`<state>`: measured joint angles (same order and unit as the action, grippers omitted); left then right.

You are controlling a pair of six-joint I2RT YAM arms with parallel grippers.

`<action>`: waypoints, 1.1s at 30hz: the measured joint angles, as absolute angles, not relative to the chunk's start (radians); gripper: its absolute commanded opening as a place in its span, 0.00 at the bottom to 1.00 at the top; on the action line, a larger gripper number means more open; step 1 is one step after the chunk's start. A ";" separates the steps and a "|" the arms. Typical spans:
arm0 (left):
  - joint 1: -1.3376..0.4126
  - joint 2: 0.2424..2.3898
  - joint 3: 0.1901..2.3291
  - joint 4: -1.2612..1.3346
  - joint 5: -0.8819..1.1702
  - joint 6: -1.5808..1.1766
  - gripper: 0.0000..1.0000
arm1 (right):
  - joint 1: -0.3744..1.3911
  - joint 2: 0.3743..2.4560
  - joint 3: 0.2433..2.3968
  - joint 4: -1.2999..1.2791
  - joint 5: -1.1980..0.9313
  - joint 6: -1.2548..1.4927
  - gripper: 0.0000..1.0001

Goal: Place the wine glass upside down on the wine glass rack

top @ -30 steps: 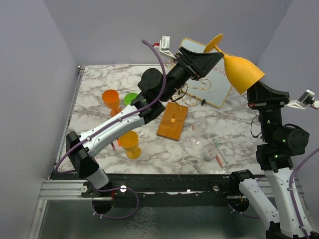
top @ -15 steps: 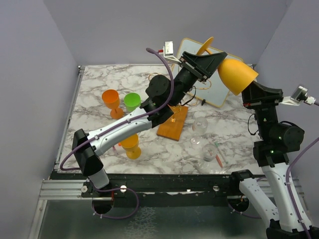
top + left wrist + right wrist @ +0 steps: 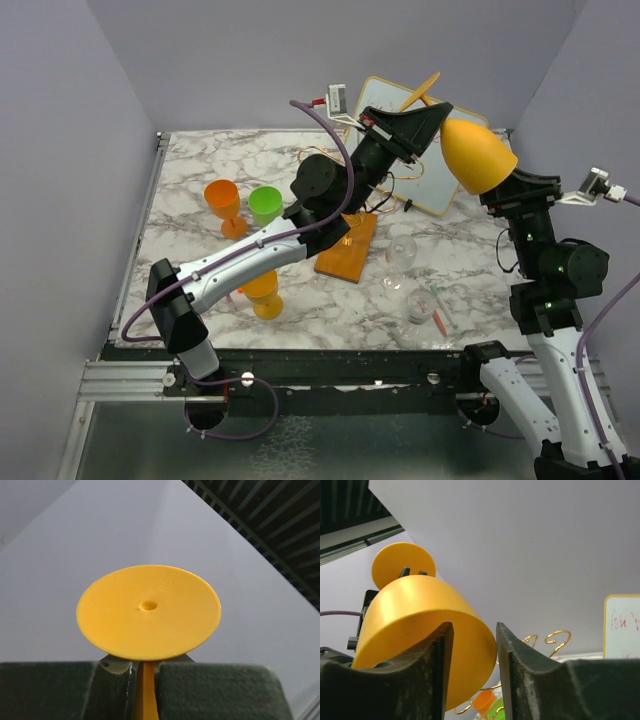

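The yellow-orange wine glass [image 3: 478,155] hangs in the air above the table's far right, its foot [image 3: 425,88] up and away and its bowl toward the right arm. My left gripper [image 3: 432,112] is shut on the stem just under the foot [image 3: 148,612], and the stem [image 3: 145,690] shows pinched between the pads. My right gripper [image 3: 473,627] is open, its fingers apart on either side of the bowl's rim [image 3: 415,615]. The wine glass rack [image 3: 347,245] stands below on its wooden base, its gold scrolls [image 3: 557,637] partly hidden by the left arm.
An orange glass [image 3: 222,200] and a green glass [image 3: 265,203] stand at the left, with another yellow-orange one [image 3: 262,290] nearer. Two clear glasses [image 3: 401,255] and pens [image 3: 440,318] lie right of the rack. A whiteboard [image 3: 440,175] leans at the back.
My left gripper has come in and shut on the stem. My right gripper has opened off the bowl. The glass has shifted slightly left and tilted.
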<state>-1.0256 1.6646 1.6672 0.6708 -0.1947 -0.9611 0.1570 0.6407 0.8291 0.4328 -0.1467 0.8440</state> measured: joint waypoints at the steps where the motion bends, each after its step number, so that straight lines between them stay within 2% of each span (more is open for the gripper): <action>1: -1.025 1.664 1.667 0.671 -0.191 -0.924 0.00 | 0.157 0.641 0.842 0.398 -0.145 0.839 0.49; 8: -1.024 1.633 1.669 0.638 -0.167 -0.657 0.00 | 0.157 0.625 0.919 0.154 -0.118 0.754 0.58; 13: -1.018 1.593 1.722 0.519 -0.146 -0.455 0.00 | 0.157 0.592 0.934 0.033 -0.093 0.679 0.63; 23: -0.970 1.562 2.046 -0.012 -0.120 -0.170 0.00 | 0.157 0.621 1.013 -0.067 -0.074 0.619 0.66; 29: -0.916 1.467 2.044 -0.221 -0.142 -0.083 0.00 | 0.157 0.734 1.131 -0.120 -0.139 0.598 0.69; 33: -0.883 1.384 1.956 -0.266 -0.183 -0.020 0.00 | 0.157 0.851 1.253 -0.169 -0.259 0.578 0.70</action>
<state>-0.8833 1.3838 1.9564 -0.2665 -0.1829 -0.0200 0.1570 0.8513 1.2530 -0.1688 -0.2588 0.5781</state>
